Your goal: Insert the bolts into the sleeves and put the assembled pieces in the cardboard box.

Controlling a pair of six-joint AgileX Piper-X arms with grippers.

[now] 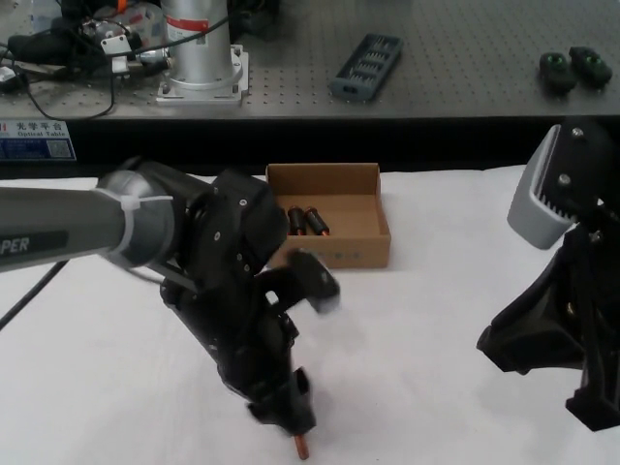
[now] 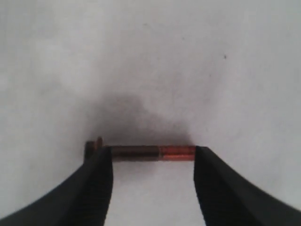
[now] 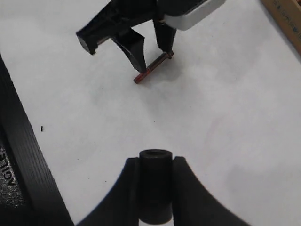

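Across the bench lies a matte white sheet (image 1: pixel 436 368), smooth and barely creased. Behind it runs a dark optical table (image 1: pixel 465 68) dotted with a grid of holes. It carries a brushed metal post (image 1: pixel 199 39) on a square base plate, a tangle of cables (image 1: pixel 87 39), a ribbed dark tray (image 1: pixel 366 66) and two black knobs (image 1: pixel 576 68).

The left arm (image 1: pixel 145 228), a grey tube ending in glossy black housing, slants down toward the near edge of the sheet. The right arm (image 1: pixel 562 320), black with a pale grey ribbed cover, stands at the opposite side, well apart from it.

An open cardboard box (image 1: pixel 378 208), plain brown with low walls, sits at the far middle of the sheet, just beside the left arm's wrist. Two dark assembled pieces (image 1: pixel 308 221) with coppery ends lie side by side inside it.

The right gripper (image 3: pixel 155 162) is closed around a sleeve (image 3: pixel 155 193), a matte black cylinder with a hollow end. It stands upright between the fingers, above bare sheet.

The left gripper (image 2: pixel 153 157) hangs low over the sheet with its jaws partly apart. A bolt (image 2: pixel 136 153) lies crosswise between the fingertips. It is slender, with a dull brown shank, a bright orange-red tip against one finger and a dark head poking past the other.
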